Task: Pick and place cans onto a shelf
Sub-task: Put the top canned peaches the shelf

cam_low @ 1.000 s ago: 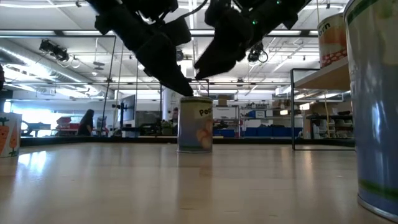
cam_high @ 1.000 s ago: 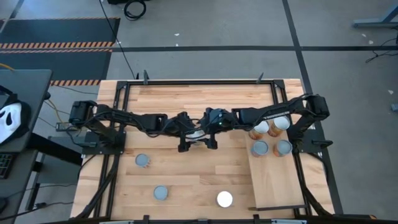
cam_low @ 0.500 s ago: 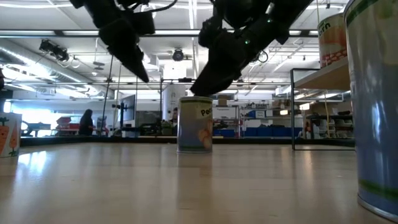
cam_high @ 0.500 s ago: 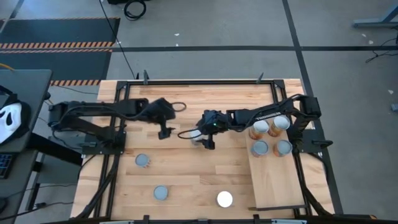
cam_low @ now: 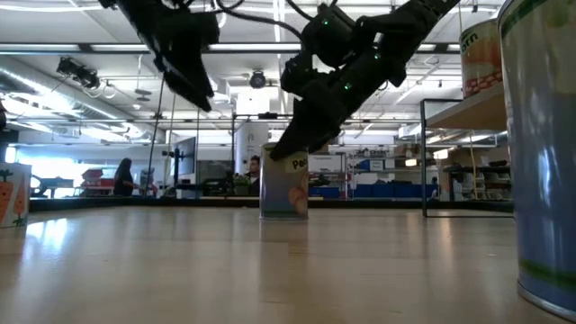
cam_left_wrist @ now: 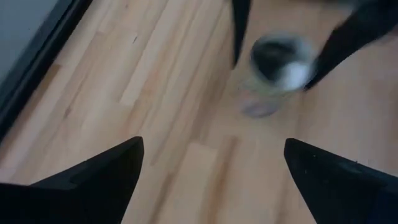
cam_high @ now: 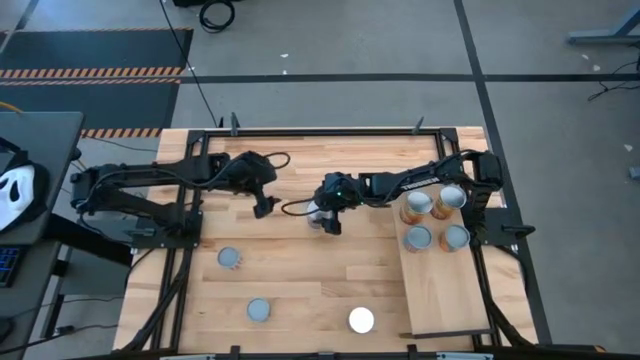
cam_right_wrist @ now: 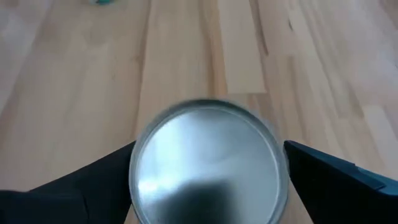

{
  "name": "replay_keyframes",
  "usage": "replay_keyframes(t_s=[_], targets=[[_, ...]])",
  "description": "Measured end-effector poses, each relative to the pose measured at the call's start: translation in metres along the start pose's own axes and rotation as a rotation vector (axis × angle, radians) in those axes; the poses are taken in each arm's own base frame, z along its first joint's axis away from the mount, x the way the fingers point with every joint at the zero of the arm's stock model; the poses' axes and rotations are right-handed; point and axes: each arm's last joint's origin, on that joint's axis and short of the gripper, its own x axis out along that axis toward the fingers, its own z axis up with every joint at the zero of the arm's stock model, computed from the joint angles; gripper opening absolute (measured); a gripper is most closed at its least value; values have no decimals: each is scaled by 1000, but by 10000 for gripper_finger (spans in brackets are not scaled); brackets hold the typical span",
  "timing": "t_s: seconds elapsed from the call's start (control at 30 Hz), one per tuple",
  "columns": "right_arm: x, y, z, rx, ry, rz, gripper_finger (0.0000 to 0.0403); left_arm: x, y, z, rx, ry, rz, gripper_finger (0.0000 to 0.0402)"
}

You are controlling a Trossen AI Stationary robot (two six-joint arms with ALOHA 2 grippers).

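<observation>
4 cans [cam_high: 432, 220] stand on the shelf [cam_high: 445, 300] at its far end, in 2 pairs, so by the look of it half the job is done. The rest of the board, toward the near edge, is bare and has room for more.

4 cans are left on the slatted table [cam_high: 300, 290]. 3 sit apart near the front edge — a grey one [cam_high: 230, 258], another grey one [cam_high: 258, 310] and a shiny white one [cam_high: 361, 320]. The 4th can [cam_high: 320, 214] stands upright near the middle of the table, and it is the one in hand.

The right gripper [cam_high: 327, 213] reaches across from the shelf side and is down over this can. In the right wrist view the round metal top [cam_right_wrist: 208, 163] fills the gap between the 2 dark fingers [cam_right_wrist: 329, 177], which sit close on either side; whether they already press the sides I cannot tell. In the low view the can's base is on the wood, so it is not lifted yet.

The left gripper [cam_high: 262, 203] hangs well clear of that can, its fingers spread wide and holding nothing.
</observation>
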Motion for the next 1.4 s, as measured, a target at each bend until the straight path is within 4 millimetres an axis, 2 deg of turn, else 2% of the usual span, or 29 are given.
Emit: replay_keyframes(t_s=[0.2,0.3,0.37,0.53,0.67,0.8,1.0,1.2,1.4], targets=[[3,0,-3,-8,22,9,330,-31,-13,24,-195,-172,-112,395],[-10,2,5,-54,-4,27,308,-50,-17,31,-290,-253,-165,395],[-29,7,22,-86,-40,63,308,-65,-21,36,-339,-313,-213,395],[-99,25,68,-130,-188,182,308,-98,-31,45,-355,-479,-327,395],[-160,51,84,-174,-326,351,308,-109,-37,51,-354,-584,-389,395],[-206,81,76,-215,-325,510,308,-112,-45,56,-356,-644,-430,395],[-253,126,38,-305,-127,645,308,-110,-59,61,-345,-682,-481,395],[-281,154,2,-399,69,648,308,-107,-68,63,-371,-674,-526,395],[-290,164,-17,-517,155,577,308,-102,-74,65,-421,-669,-558,395]])
